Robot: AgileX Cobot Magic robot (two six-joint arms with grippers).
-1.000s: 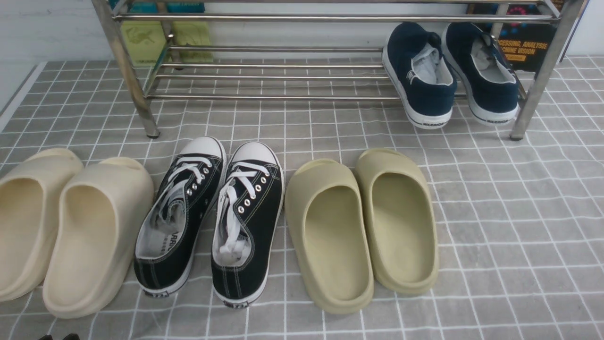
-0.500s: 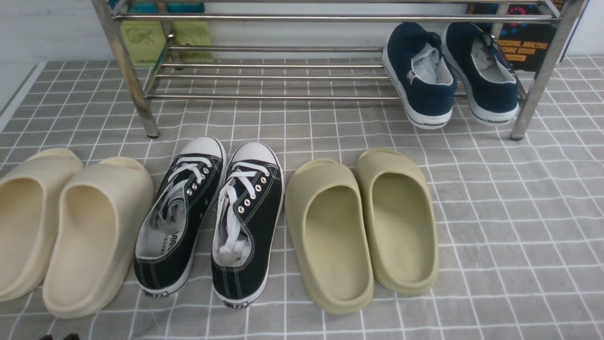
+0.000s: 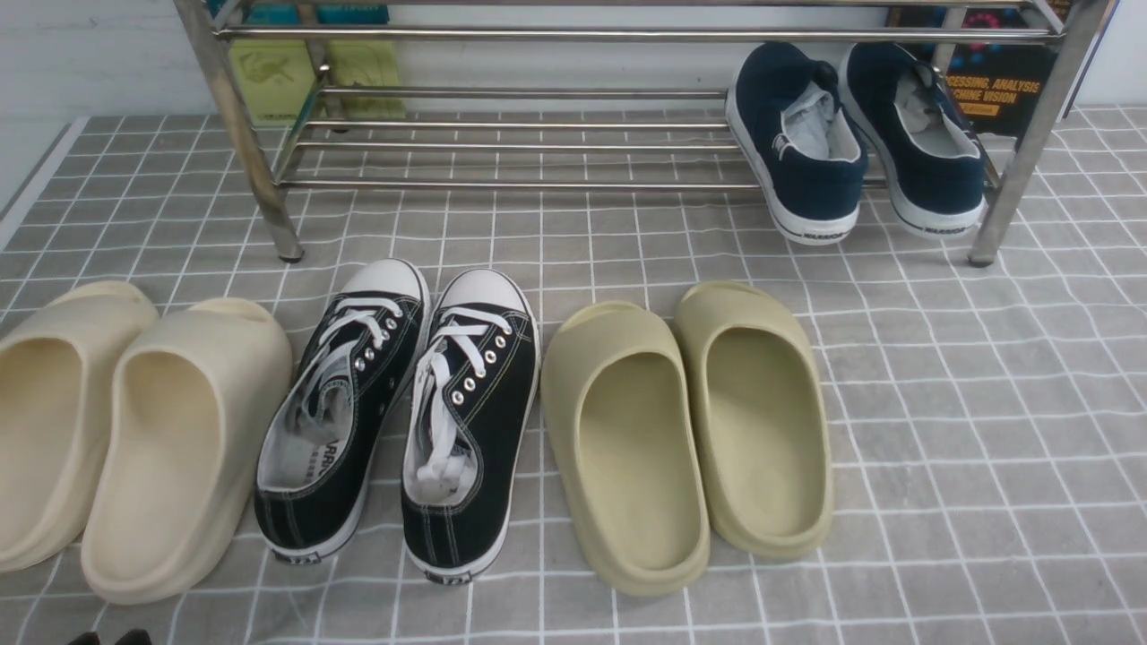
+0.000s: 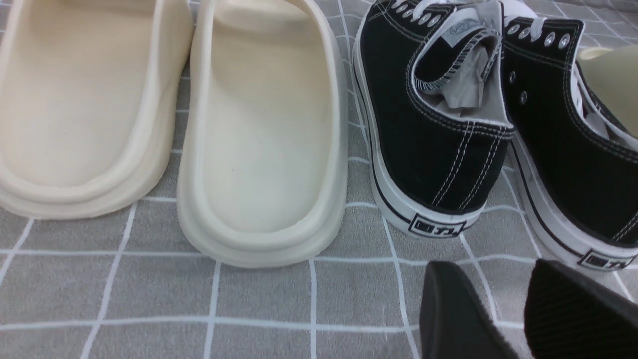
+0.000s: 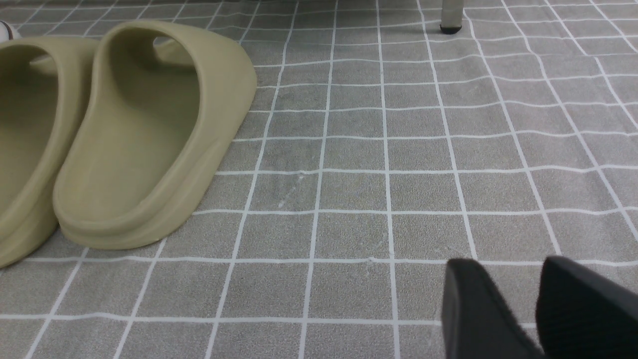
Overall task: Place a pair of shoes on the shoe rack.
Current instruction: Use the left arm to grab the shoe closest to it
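Observation:
The pair of shoes, two black canvas sneakers with white toe caps and laces, stands side by side on the checked cloth, the left one (image 3: 336,412) and the right one (image 3: 470,421), toes toward the shoe rack (image 3: 538,34). The steel rack spans the back. My left gripper (image 4: 493,267) hovers low just behind the sneakers' heels (image 4: 433,139), slightly open and empty; its tips just show at the front view's lower edge (image 3: 112,638). My right gripper (image 5: 508,264) is slightly open and empty over bare cloth, right of the olive slides.
Cream slides (image 3: 134,430) lie left of the sneakers, olive slides (image 3: 681,421) right of them. Navy slip-ons (image 3: 851,134) sit on the rack's lower tier at the right. A rack foot (image 5: 451,25) shows ahead of the right gripper. Books stand behind the rack.

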